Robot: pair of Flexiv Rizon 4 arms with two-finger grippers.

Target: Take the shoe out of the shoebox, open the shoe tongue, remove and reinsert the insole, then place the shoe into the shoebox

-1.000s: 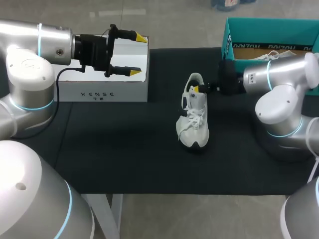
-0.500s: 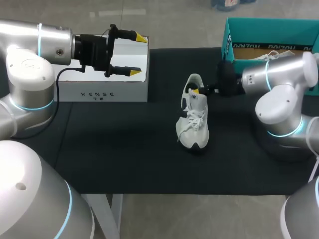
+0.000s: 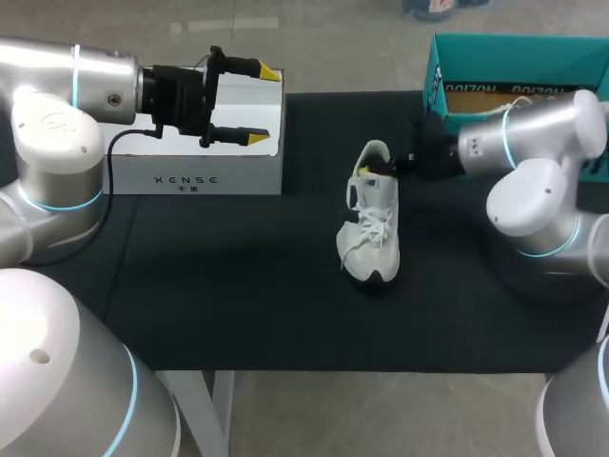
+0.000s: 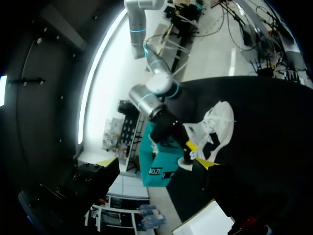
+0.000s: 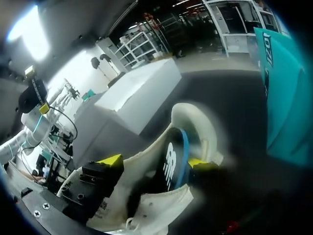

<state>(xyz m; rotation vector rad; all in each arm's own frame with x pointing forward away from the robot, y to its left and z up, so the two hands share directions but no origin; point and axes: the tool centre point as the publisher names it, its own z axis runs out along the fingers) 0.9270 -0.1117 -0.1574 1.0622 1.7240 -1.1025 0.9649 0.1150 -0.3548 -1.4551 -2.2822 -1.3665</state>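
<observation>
A white shoe (image 3: 371, 224) lies on the black mat, toe toward the table's front. My right gripper (image 3: 374, 168) is at the shoe's heel opening. In the right wrist view my right gripper (image 5: 155, 162) stands open, its yellow tips wide apart on either side of the shoe's collar (image 5: 193, 120). A dark insole with a blue edge (image 5: 175, 155) stands up in the opening between them. My left gripper (image 3: 249, 103) hangs open over the white box, empty and far from the shoe. The left wrist view shows my left gripper (image 4: 200, 155) and, ahead of it, the shoe (image 4: 217, 122).
The teal shoebox (image 3: 533, 52) stands at the back right, behind my right arm, with another white shoe inside. A white box (image 3: 205, 152) sits at the back left under my left gripper. Bare black mat (image 3: 238, 286) lies in front of the shoe.
My right gripper's fingers have spread apart at the shoe's heel opening, and the right arm has shifted slightly back. The shoe has barely moved. The left arm is unchanged.
</observation>
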